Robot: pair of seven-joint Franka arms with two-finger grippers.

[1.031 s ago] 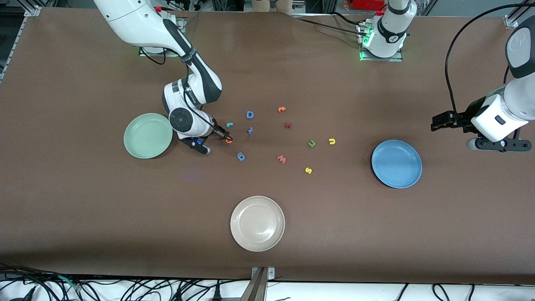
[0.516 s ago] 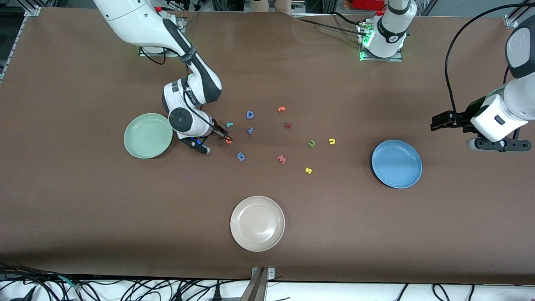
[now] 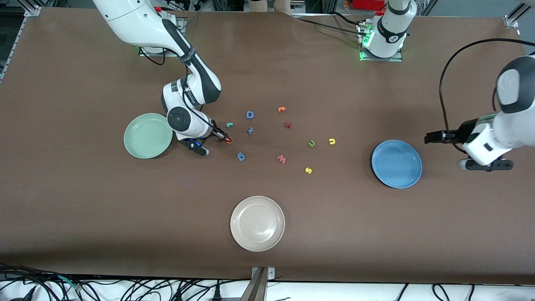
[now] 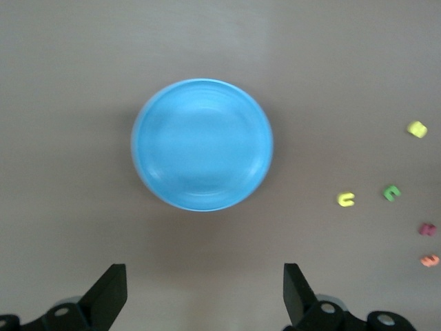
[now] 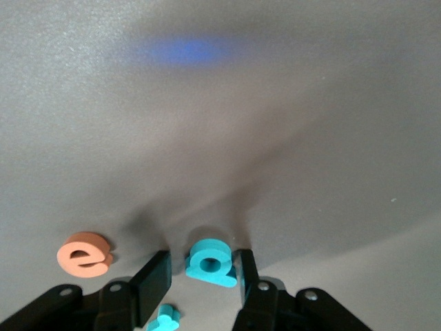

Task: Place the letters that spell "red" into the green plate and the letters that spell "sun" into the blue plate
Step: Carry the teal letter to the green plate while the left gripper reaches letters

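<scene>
Your left gripper (image 3: 432,137) has dropped toward the blue plate (image 3: 396,164), jaws wide apart, empty. Near the green plate (image 3: 148,136), the right gripper (image 3: 226,138) straddles the teal d (image 5: 210,263) beside the orange e (image 5: 85,254); whether it's clamped, I cannot tell. 0 letters plated.

R gripper (image 5: 200,276) low, fingers part-open; L gripper (image 4: 207,296) hovers, fingers wide.

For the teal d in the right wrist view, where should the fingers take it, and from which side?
Across the round bowl's outer edges, from above: the teal d lies flat on the table, its foam sides the only faces to pinch. The right gripper is open, one finger either side. The left gripper hangs open by the blue plate.
</scene>
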